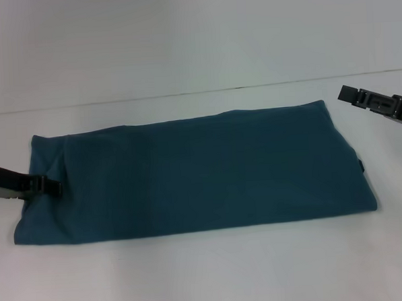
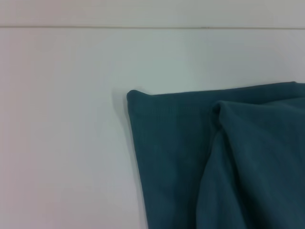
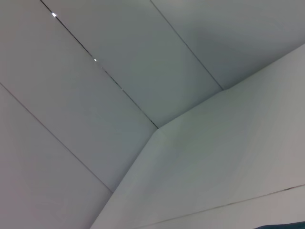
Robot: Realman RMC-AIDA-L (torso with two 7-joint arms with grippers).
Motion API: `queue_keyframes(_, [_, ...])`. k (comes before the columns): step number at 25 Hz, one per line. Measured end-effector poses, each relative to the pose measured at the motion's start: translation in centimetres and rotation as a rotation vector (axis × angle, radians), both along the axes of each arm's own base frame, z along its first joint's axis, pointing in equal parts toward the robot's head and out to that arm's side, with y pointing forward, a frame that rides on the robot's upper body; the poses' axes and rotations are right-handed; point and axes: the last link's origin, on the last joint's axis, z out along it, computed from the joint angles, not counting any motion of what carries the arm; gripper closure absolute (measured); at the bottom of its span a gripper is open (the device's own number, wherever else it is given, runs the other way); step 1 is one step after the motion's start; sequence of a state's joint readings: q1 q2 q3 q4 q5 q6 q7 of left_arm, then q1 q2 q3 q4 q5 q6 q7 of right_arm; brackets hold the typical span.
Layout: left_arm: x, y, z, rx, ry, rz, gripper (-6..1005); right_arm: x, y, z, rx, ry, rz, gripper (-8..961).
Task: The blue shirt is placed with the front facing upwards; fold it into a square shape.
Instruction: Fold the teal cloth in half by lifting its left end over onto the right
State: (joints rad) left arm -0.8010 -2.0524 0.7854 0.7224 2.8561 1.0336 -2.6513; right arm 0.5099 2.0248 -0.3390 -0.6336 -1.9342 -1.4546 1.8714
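Your dark teal-blue cotton shirt lies on the white table as a long flat band, plain side up, so I judge the lengthwise folds done and the crosswise fold next. Your left gripper sits at the band's left end; whether its jaws hold cloth, you cannot tell. Your right gripper hovers off the far right corner, jaw state unclear. Bring one end over squarely.

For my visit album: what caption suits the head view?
Blue shirt folded into a long strip; left claw at one end, right claw raised nearby.
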Motion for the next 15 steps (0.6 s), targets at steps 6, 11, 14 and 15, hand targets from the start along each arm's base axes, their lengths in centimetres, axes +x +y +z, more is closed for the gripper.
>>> queue_keyframes(6, [-0.23, 0.0, 0.11, 0.011, 0.003, 0.0, 310, 0.09, -0.09, -0.01, 0.0, 0.0, -0.003, 208])
queue_keyframes(11, [-0.27, 0.04, 0.15, 0.016, 0.006, -0.002, 310, 0.13, -0.14, 0.03, 0.006, 0.007, -0.005, 208])
queue_keyframes(14, [-0.27, 0.09, 0.17, 0.018, 0.007, -0.003, 311, 0.13, -0.14, 0.03, 0.006, 0.007, -0.005, 208])
queue_keyframes(15, [-0.26, 0.1, 0.16, 0.018, 0.008, -0.004, 311, 0.12, -0.14, 0.03, 0.006, 0.007, -0.005, 208])
